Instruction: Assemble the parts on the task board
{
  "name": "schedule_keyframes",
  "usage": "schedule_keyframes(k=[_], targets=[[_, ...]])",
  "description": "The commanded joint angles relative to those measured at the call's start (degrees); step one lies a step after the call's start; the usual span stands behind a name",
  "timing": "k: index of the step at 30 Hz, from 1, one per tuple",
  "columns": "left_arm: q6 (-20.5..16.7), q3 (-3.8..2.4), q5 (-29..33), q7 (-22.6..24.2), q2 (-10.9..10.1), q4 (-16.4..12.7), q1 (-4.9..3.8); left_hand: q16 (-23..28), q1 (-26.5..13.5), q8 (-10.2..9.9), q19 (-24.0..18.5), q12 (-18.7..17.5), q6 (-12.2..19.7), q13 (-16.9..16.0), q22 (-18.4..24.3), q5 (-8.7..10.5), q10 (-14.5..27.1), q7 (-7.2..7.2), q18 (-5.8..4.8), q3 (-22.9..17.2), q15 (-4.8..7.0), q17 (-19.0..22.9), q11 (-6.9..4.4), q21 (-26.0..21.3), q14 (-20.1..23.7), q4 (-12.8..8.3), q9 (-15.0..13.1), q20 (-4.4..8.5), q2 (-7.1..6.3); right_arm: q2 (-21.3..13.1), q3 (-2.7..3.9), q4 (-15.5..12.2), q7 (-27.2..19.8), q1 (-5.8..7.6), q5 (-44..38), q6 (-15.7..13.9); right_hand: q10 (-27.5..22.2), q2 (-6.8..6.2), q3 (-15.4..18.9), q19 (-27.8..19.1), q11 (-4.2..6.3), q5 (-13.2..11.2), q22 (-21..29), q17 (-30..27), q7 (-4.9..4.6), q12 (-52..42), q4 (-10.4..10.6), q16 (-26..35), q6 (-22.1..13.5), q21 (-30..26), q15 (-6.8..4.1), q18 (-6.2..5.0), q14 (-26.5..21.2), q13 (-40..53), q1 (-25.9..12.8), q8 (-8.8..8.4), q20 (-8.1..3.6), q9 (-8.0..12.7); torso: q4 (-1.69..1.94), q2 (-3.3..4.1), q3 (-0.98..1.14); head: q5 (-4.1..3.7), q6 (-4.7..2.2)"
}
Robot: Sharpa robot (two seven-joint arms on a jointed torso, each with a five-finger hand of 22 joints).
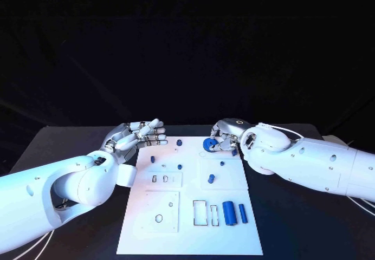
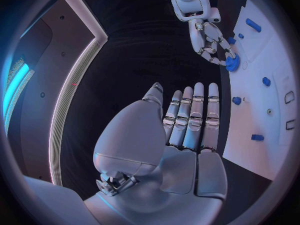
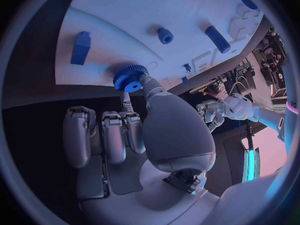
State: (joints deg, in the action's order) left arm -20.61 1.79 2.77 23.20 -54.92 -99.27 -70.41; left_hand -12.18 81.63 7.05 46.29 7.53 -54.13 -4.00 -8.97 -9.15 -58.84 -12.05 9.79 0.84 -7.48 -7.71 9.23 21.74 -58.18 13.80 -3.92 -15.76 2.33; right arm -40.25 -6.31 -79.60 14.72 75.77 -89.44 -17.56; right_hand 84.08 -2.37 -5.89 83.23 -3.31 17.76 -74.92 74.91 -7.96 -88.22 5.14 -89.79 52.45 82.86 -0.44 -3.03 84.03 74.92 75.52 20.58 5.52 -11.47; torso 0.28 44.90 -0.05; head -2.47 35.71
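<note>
The right hand (image 1: 226, 136) pinches a blue gear (image 1: 210, 144) between thumb and fingertip at the far right edge of the white task board (image 1: 187, 238) on the black surface (image 1: 297, 227). The left hand (image 1: 139, 135) hovers beside the board's far left corner, fingers extended, holding nothing.

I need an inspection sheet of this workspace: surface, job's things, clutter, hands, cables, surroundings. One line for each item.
Surface: black table, white task board in its middle.
Job's things: blue gear at the board's far edge; two blue cylinders lying near the board's front; small blue parts standing on the board.
Clutter: nothing seen.
Hands: right hand pinches the gear; left hand holds nothing, fingers straight, beside the board's far left corner.
Cables: white cables by the right arm.
Surroundings: dark backdrop.
</note>
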Motion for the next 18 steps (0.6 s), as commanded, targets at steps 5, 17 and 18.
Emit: schedule_keyframes(k=[5, 17, 18], targets=[[1.1, -0.04, 0.0, 0.5, 0.0, 0.0, -0.07, 0.3, 0.4, -0.3, -0.2, -0.4, -0.1, 0.1, 0.1, -0.06, 0.1, -0.38, 0.66, 0.0, -0.16, -0.1, 0.49, 0.0, 0.1, -0.2, 0.0, -0.12, 0.30, 0.2, 0.05, -4.5, 1.2, 0.11, -6.8, -8.6, 3.9, -1.35, -0.6, 0.9, 0.16, -1.4, -6.7, 15.1, 0.34, -0.4, 0.2, -0.2, 0.9, 0.8, -0.31, 0.80, 6.0, 12.8, -1.5, -1.51, -0.02, 0.3, -0.03, 0.03, 0.01, 0.52, -0.29], [1.1, -0.04, 0.0, 0.9, -0.1, 0.9, -0.07, 0.3, 0.5, -0.3, -0.2, -0.4, -0.1, 0.1, 0.1, -0.07, 0.1, -0.39, 0.66, -0.1, -0.17, -0.1, 0.50, 0.0, 0.1, -0.3, 0.0, -0.13, 0.32, 6.8, -0.23, -2.3, 0.3, -0.29, -8.4, -7.7, 3.8, -1.34, -1.0, 0.8, 0.20, -1.7, -6.6, 15.1, 0.41, -0.4, 0.2, -0.2, 1.3, 0.7, -0.32, 0.76, 6.0, 12.8, -1.4, -1.76, -0.02, 0.3, 0.16, 0.12, -0.01, 0.66, -0.53], [1.1, -0.04, 0.0, 0.9, -0.1, 1.0, -0.07, 0.4, 0.5, -0.3, -0.2, -0.5, -0.1, 0.1, 0.1, -0.07, 0.1, -0.39, 0.66, -0.1, -0.18, -0.1, 0.50, 0.0, 0.1, -0.3, 0.0, -0.13, 0.34, 7.4, -0.26, -1.9, 0.3, -0.43, -8.4, -7.6, 3.8, -1.34, -1.0, 0.8, 0.20, -1.7, -6.6, 15.1, 0.41, -0.4, 0.2, -0.2, 1.3, 0.7, -0.32, 0.76, 6.0, 12.8, -1.4, -1.76, -0.02, 0.3, 0.20, 0.13, -0.04, 0.66, -0.54]])
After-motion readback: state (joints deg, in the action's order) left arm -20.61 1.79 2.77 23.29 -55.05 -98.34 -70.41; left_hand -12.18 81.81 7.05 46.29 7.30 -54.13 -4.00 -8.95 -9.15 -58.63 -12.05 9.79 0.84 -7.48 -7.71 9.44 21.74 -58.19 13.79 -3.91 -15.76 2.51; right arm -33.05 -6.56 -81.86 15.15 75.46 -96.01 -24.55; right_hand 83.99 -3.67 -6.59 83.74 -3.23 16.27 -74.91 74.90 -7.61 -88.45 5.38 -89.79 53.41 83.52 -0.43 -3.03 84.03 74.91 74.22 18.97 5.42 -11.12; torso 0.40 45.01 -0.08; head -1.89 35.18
